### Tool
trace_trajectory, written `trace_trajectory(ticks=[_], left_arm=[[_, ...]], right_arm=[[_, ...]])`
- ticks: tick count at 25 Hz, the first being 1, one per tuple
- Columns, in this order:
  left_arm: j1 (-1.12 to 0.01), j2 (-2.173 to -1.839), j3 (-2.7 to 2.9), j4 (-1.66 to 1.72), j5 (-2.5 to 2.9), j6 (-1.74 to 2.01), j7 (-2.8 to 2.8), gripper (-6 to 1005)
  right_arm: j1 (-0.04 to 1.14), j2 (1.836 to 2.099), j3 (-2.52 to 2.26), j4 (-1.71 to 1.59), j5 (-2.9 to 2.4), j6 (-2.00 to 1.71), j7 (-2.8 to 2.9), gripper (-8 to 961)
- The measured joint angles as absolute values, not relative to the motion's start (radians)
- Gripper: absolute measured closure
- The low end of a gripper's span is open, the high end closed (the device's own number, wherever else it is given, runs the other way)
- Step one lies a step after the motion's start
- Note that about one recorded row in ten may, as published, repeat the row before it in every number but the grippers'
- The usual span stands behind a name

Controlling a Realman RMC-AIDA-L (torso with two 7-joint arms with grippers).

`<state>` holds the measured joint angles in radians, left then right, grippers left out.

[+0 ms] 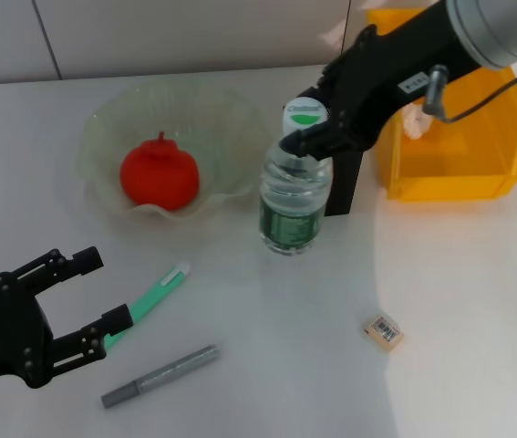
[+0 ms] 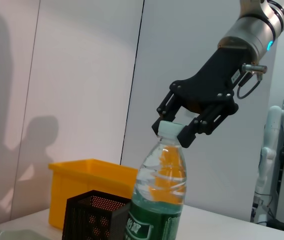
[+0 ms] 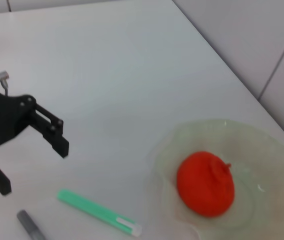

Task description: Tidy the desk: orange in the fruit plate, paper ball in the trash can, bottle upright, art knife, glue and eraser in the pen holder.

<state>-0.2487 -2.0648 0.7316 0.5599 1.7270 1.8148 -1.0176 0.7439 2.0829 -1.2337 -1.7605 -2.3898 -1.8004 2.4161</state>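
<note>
1. Right gripper (image 1: 305, 139): jaws closed on the neck of the upright bottle (image 1: 294, 203), at table centre.
2. Left gripper (image 1: 94, 306): jaws wide apart, holding nothing, at 8 o'clock from bottle.
3. Orange (image 1: 159, 175) in plate (image 1: 103, 128).

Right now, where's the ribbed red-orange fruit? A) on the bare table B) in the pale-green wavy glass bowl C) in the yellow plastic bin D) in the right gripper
B: the ribbed red-orange fruit sits inside the pale-green wavy glass bowl; the right gripper is at the clear plastic bottle instead.

White table (image 1: 240, 383) with eraser (image 1: 383, 330)
</note>
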Motion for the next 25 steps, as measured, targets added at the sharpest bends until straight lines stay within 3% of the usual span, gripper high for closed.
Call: trace_trajectory(ticks=[20, 25], left_arm=[[-0.216, -2.062, 0.677, 0.569, 1.726, 1.844, -1.017, 214], [-0.211, -2.062, 0.668, 0.569, 1.726, 1.860, -1.013, 214]], right_arm=[[0.846, 2.084, -1.309, -1.635, -2.330, -1.686, 2.436, 524], [0.864, 2.081, -1.316, -1.654, -2.348, -1.690, 2.472, 693]])
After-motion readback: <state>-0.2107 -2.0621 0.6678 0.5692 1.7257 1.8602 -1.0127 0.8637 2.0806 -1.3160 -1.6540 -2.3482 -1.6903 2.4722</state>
